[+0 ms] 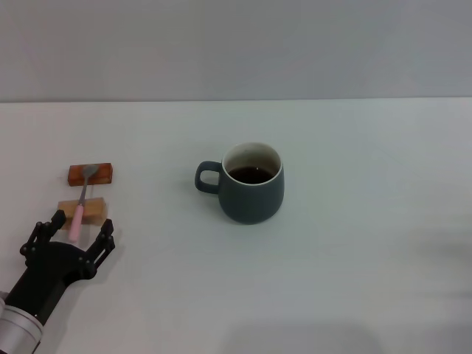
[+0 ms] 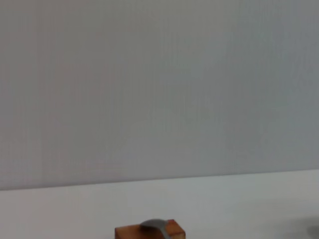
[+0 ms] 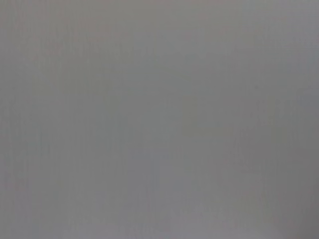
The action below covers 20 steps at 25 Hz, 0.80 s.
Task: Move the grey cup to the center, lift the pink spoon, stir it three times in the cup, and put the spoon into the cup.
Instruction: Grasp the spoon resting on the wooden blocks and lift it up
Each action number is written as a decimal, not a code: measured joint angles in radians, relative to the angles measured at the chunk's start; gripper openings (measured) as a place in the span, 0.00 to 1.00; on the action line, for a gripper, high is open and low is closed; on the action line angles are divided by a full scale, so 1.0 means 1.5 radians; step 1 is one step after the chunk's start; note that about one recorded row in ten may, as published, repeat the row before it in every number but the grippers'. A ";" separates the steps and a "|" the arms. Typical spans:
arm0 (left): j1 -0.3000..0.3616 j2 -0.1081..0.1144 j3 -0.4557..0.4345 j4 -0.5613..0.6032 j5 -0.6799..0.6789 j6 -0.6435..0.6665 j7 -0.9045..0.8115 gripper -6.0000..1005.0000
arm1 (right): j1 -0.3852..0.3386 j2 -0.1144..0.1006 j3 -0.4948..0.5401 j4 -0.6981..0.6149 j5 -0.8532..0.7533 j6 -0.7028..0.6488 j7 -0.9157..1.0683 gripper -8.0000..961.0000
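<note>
Looking down from the head cam, we see the white table (image 1: 354, 280) filling most of the view, w/ the grey cup (image 1: 251, 184) upright near its center, handle toward our left side, dark liquid inside. Our left gripper (image 1: 76, 230) sits low at the near left edge, fingers (image 1: 103, 240) spread apart, flanking the pink end of the pink spoon (image 1: 80, 208) w/o visibly touching it. That spoon lies well left of the cup, bridging two small wooden blocks: grey bowl on the far darker block (image 1: 91, 174), pink handle over the near paler block (image 1: 83, 209). Left wrist cam catches only the darker block (image 2: 149, 231) w/ the spoon bowl atop. Right arm isn't visible anywhere.
</note>
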 joint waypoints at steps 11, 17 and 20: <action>-0.006 0.001 0.000 0.000 -0.018 -0.020 0.001 0.83 | -0.001 0.000 0.000 0.001 -0.002 -0.001 0.000 0.01; -0.006 0.001 0.002 0.000 -0.018 -0.019 0.001 0.81 | -0.001 0.000 0.000 0.001 -0.002 -0.001 0.000 0.01; -0.006 0.001 0.002 0.000 -0.018 -0.019 0.000 0.78 | -0.001 0.000 0.000 0.001 -0.003 -0.001 0.000 0.01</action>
